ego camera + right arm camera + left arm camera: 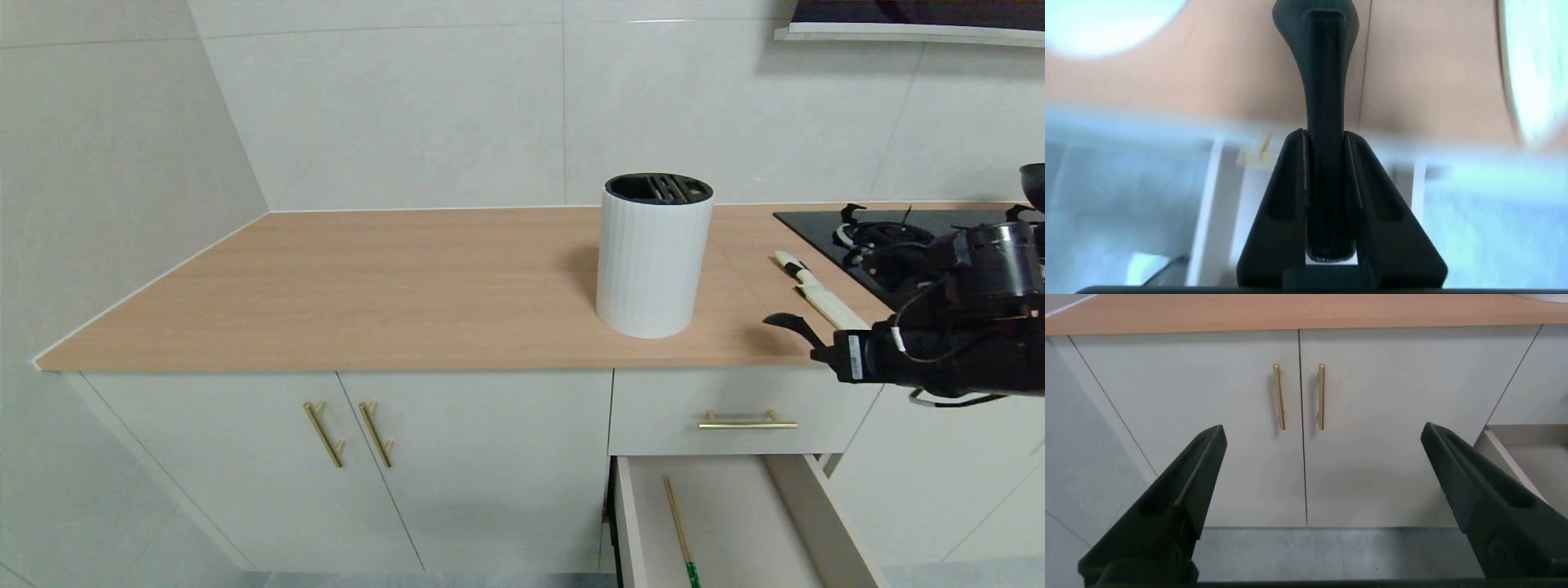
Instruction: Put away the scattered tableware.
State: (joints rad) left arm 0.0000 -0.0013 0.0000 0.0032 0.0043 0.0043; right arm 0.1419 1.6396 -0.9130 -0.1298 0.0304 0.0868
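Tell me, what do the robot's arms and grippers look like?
The right arm is matte black, with a shiny metal cylinder at one joint, thin loose cables and a small white label. The right gripper ends in wedge-shaped black fingers. The left gripper has broad, wedge-shaped black fingers.

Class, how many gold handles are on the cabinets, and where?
3. Left door handle and right door handle stand side by side on the cupboard doors; the drawer handle on the shut drawer, above the open drawer, whose handle may be hidden.
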